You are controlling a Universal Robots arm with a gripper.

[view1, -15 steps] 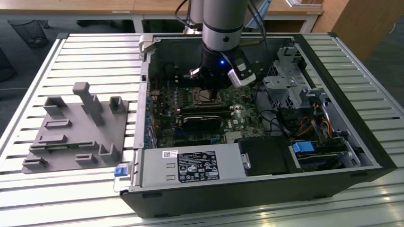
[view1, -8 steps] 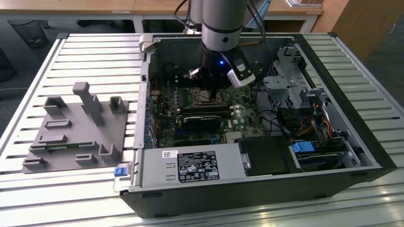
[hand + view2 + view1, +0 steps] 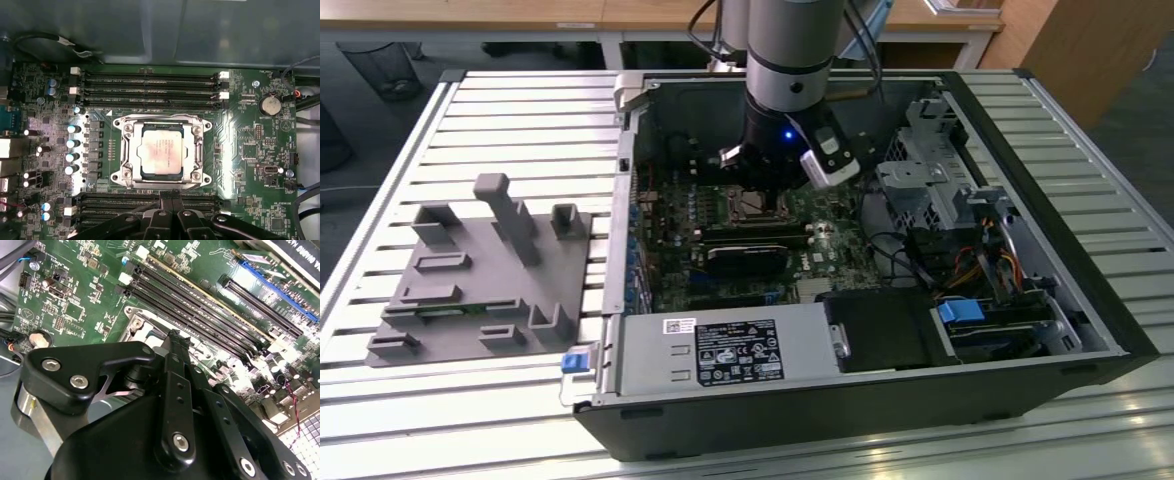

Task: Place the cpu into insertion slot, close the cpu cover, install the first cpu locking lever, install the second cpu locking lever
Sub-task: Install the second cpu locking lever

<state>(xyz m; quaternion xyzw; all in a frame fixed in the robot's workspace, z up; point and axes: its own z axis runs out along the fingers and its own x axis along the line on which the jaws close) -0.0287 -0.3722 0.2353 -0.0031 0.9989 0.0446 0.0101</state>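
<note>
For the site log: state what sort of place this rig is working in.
Probably a robotics lab or assembly test bench: an open computer case lies on a slatted metal table, a grey parts fixture beside it, wooden desks behind, the gripper near the cpu.

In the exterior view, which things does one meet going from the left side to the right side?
Grey fixture block → blue tab → white-labelled power supply box → cpu seated in its insertion slot, under the arm → blue-capped drive bay.

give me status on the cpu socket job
End effector closed, empty, beside insertion slot. Cpu seated, cpu cover down over it. Nothing obstructing.
</note>
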